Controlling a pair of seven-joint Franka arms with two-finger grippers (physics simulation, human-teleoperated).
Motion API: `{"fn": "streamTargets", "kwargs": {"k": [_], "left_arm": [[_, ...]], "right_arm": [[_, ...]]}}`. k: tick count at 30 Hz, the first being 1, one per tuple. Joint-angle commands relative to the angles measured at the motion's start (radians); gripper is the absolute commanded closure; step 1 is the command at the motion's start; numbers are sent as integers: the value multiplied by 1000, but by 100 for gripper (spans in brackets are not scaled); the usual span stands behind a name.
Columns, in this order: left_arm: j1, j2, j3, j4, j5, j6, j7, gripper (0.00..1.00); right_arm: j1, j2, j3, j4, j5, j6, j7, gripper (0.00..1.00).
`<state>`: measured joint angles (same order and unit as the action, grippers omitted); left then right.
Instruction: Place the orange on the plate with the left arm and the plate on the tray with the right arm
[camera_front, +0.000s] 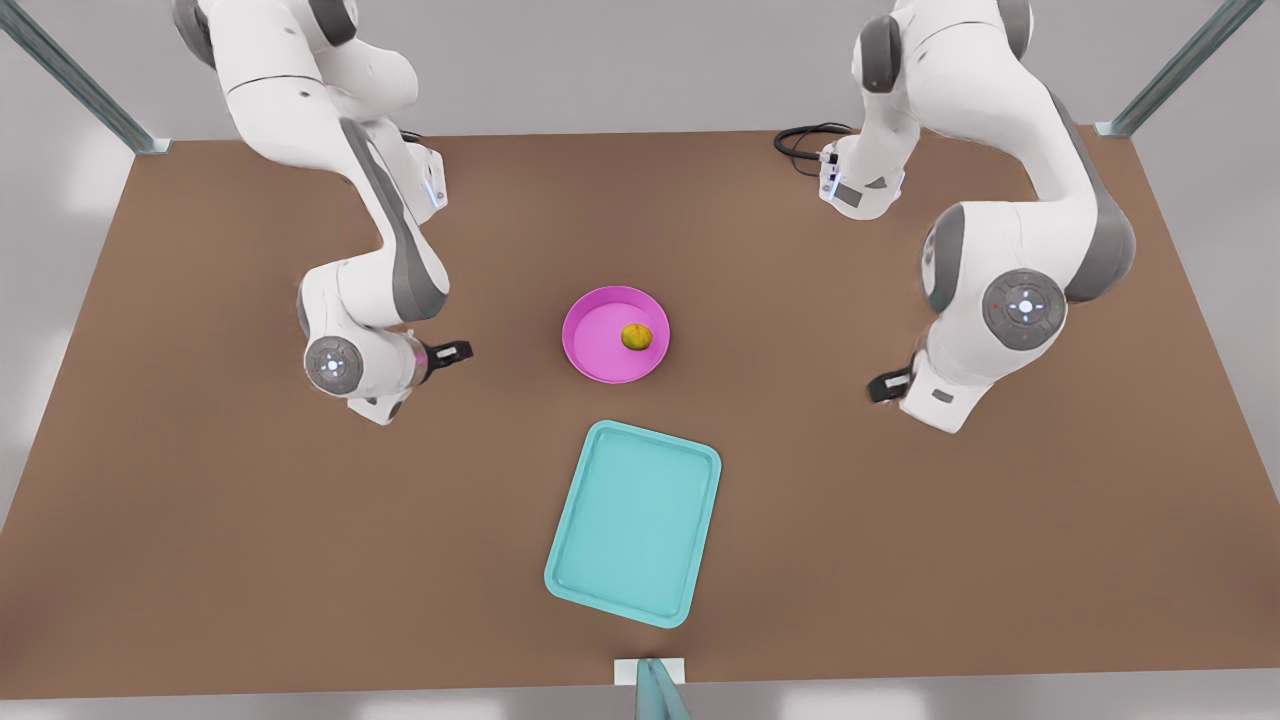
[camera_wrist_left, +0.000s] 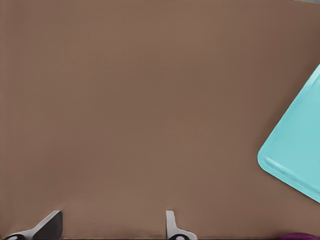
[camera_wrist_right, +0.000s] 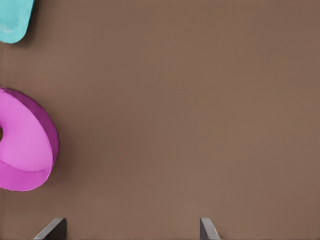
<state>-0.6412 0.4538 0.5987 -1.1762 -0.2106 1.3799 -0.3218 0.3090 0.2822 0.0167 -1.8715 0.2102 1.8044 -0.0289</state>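
Observation:
The orange (camera_front: 637, 337) lies inside the pink plate (camera_front: 600, 340) at the table's middle, toward the plate's right in the front view. The teal tray (camera_front: 636, 522) lies nearer the front edge, apart from the plate. My right gripper (camera_front: 452, 352) is on the front view's left, open, pointing at the plate with a gap between them. In the right wrist view its gripper (camera_wrist_right: 131, 229) is open over bare table, plate (camera_wrist_right: 25, 145) and tray corner (camera_wrist_right: 12, 20) off to one side. My left gripper (camera_front: 885, 385) waits on the front view's right, open (camera_wrist_left: 112, 227), beside the tray (camera_wrist_left: 297, 150).
The brown table (camera_front: 200, 480) stretches wide on both sides of the tray. A black cable coil (camera_front: 805, 140) lies at the back by the base of the arm on the front view's right. A small white bracket (camera_front: 650, 672) sits at the front edge.

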Motion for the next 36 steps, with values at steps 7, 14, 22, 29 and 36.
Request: {"fn": "streamTargets", "kwargs": {"k": [7, 14, 22, 29, 36], "left_arm": [[618, -304, -761, -227, 304, -18, 195, 0], [603, -271, -769, -192, 275, -36, 191, 0], [572, -253, -778, -188, 278, -35, 181, 0], [572, -253, -780, -188, 277, -36, 181, 0], [572, -251, -780, -188, 275, -35, 181, 0]], "right_arm": [[156, 9, 37, -293, 127, 763, 162, 0], [156, 37, 141, -393, 149, 931, 159, 0], [156, 100, 210, -379, 150, 902, 124, 0], [151, 141, 213, -363, 150, 876, 86, 0], [145, 166, 223, -339, 150, 825, 27, 31]]}}
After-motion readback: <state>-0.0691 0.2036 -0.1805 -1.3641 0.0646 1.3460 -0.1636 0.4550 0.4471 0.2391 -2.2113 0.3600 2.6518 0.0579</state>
